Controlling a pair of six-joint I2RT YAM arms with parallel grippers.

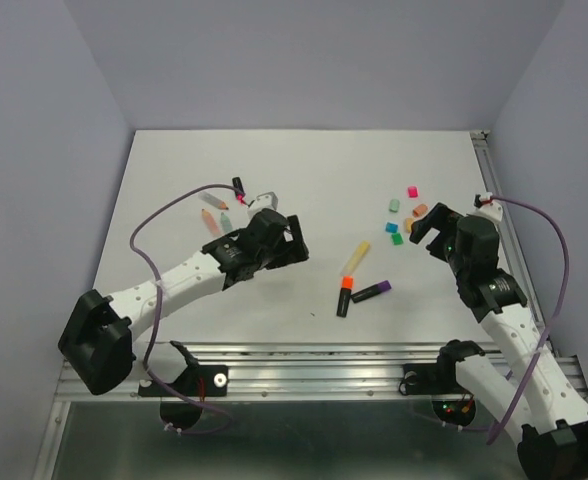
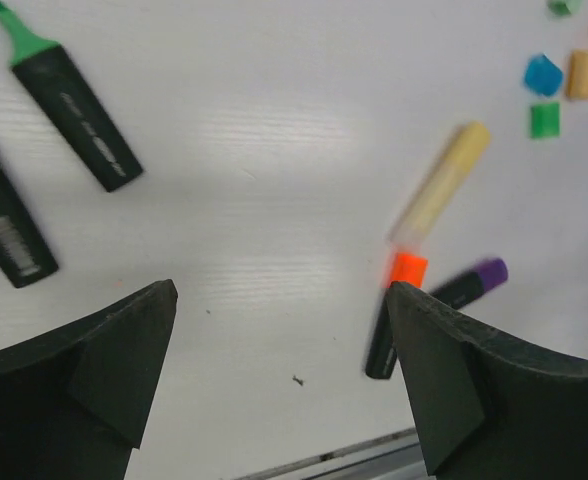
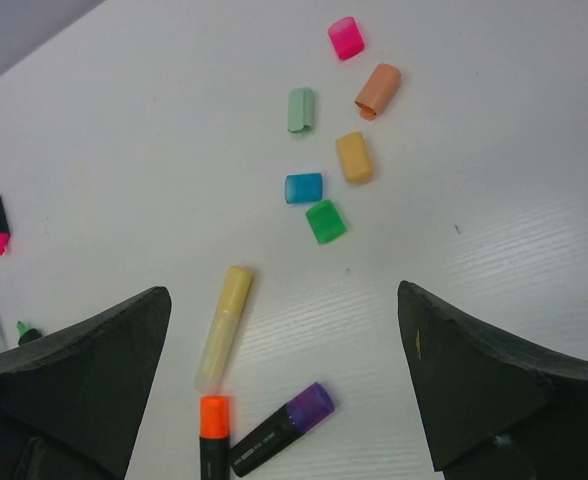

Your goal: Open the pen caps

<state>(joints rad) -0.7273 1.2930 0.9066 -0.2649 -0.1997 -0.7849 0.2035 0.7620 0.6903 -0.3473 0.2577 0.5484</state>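
Picking next pen | both jaws wide, empty | orange cap (image 1: 346,283), purple cap (image 1: 384,286) still seated, 5 o'clock of tabletop (image 1: 304,170) centre | we should pinch barrel (image 1: 343,303) and cap, pull straight

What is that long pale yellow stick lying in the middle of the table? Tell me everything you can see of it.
It is a pale yellow highlighter: a slim, plastic-looking stick, one colour throughout, slightly paler at its near end. It lies flat and slanted on the white table. Its near end stops right by the orange cap of a black pen; whether they touch I cannot tell. Nothing holds it.
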